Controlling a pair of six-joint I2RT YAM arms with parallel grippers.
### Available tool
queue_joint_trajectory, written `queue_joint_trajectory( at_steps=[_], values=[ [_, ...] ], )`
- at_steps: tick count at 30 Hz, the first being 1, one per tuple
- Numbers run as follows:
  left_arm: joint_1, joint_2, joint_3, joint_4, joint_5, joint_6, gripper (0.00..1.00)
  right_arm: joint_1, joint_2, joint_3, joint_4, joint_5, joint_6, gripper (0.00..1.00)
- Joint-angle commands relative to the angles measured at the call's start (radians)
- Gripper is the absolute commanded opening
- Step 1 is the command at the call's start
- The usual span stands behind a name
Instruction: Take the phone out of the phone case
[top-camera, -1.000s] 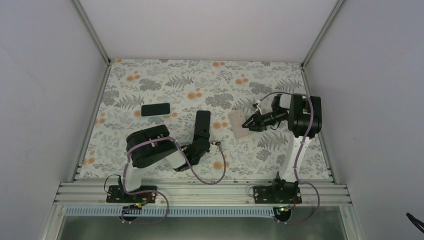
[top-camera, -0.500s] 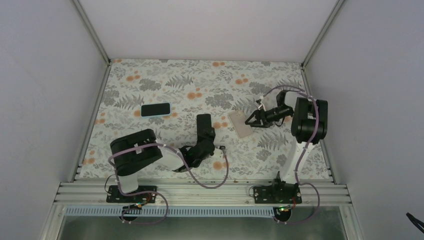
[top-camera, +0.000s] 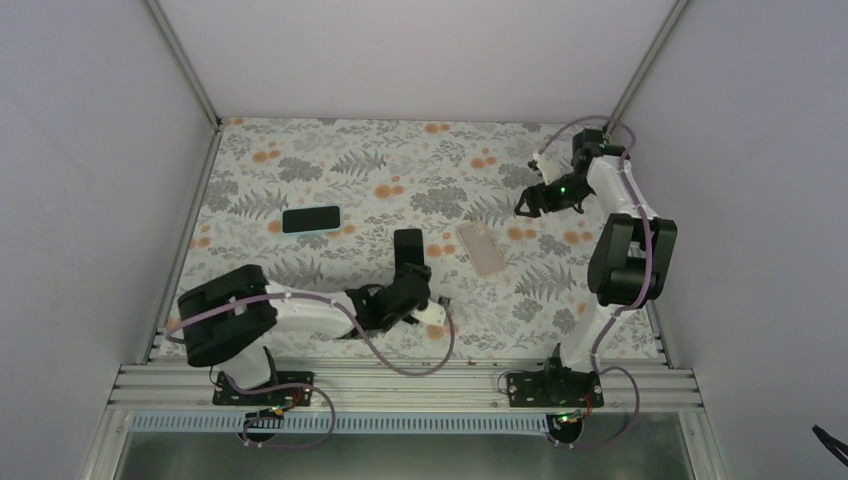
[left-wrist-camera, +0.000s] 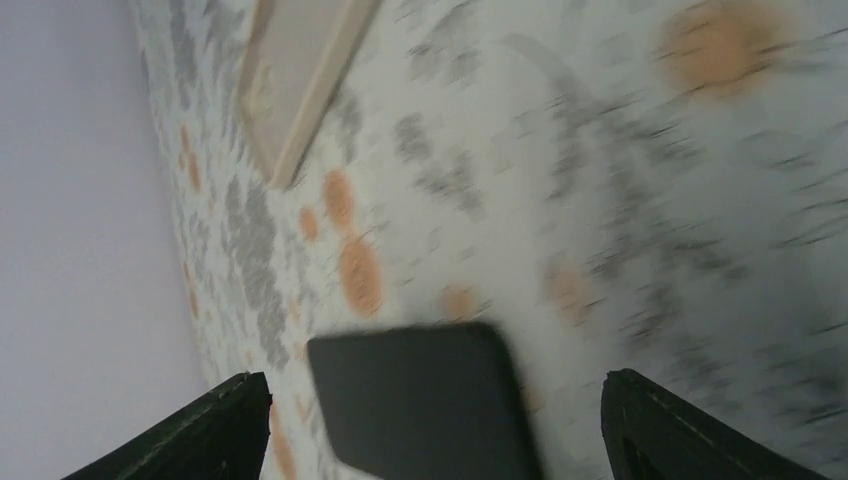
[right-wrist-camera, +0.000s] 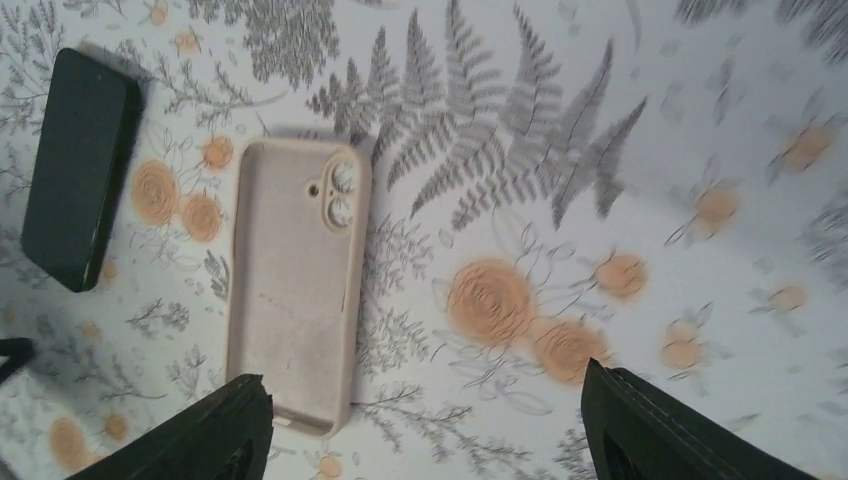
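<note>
Pictured from above, left to right, on a fern-and-flower tablecloth (top-camera: 300, 170). Far left: a dark-faced second handset (top-camera: 311, 218) with a pale blue rim, lying flat, well apart from everything else. Next: the left arm (top-camera: 300, 312), reaching low from the near edge toward mid-table. At its tip, the left gripper (top-camera: 408, 288), spread wide and clamped on nothing, poised at the near end of the phone (top-camera: 408, 248). Through the left wrist camera, blurred: the phone's (left-wrist-camera: 420, 400) dark end between the two parted fingers (left-wrist-camera: 225, 430), touching neither. Lies flat on the cloth near mid-table, bare of its cover, just left of the phone case (top-camera: 481, 247) and not touching it. Sits empty and hollow side up, beige, camera cut-out at one end. Farther right and toward the back: the right gripper (top-camera: 527, 203), well apart from the case, likewise spread wide and holding nothing. Looks down, through the right wrist camera, on case (right-wrist-camera: 295, 285) and phone (right-wrist-camera: 75, 165) lying side by side with a strip of cloth between.
</note>
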Motion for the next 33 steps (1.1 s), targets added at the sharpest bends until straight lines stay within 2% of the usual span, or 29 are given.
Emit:
queue_joint_trajectory(
  at_steps=[1,6,11,14,16,20,21,23,26,29,31,33],
  values=[
    [0.120,-0.116,0.117,-0.141,0.043,0.011,0.82,0.079,-0.039,0.121,-0.014,0.073,-0.044,0.80],
    [0.392,-0.215,0.307,-0.272,0.126,-0.040,0.83,0.243,-0.057,0.190,0.021,0.119,-0.061,0.82],
    [0.646,-0.230,0.373,-0.242,0.098,-0.068,0.83,0.383,0.005,0.276,0.018,0.002,-0.109,0.84],
    [0.761,-0.203,0.411,-0.271,0.067,-0.154,0.83,0.463,0.047,0.303,0.047,-0.100,-0.161,0.90],
    [0.838,-0.175,0.451,-0.343,0.098,-0.250,0.83,0.516,0.068,0.305,0.116,-0.117,-0.166,0.98],
    [1.043,-0.129,0.498,-0.452,0.300,-0.471,0.99,0.625,0.138,0.335,0.262,-0.077,-0.168,1.00],
    [1.094,-0.108,0.508,-0.484,0.395,-0.509,1.00,0.646,0.174,0.360,0.283,-0.073,-0.169,1.00],
    [1.185,-0.055,0.534,-0.542,0.498,-0.565,1.00,0.684,0.245,0.425,0.297,-0.059,-0.155,1.00],
    [1.264,0.029,0.545,-0.569,0.548,-0.591,1.00,0.717,0.350,0.539,0.289,-0.059,-0.119,1.00],
    [1.301,0.112,0.551,-0.564,0.530,-0.601,0.91,0.737,0.400,0.576,0.323,-0.070,-0.075,0.98],
    [1.313,0.166,0.568,-0.571,0.531,-0.596,0.76,0.757,0.420,0.584,0.334,-0.063,-0.059,0.92],
    [1.317,0.223,0.609,-0.586,0.534,-0.588,0.56,0.785,0.442,0.588,0.328,-0.043,-0.057,0.81]
  ],
)
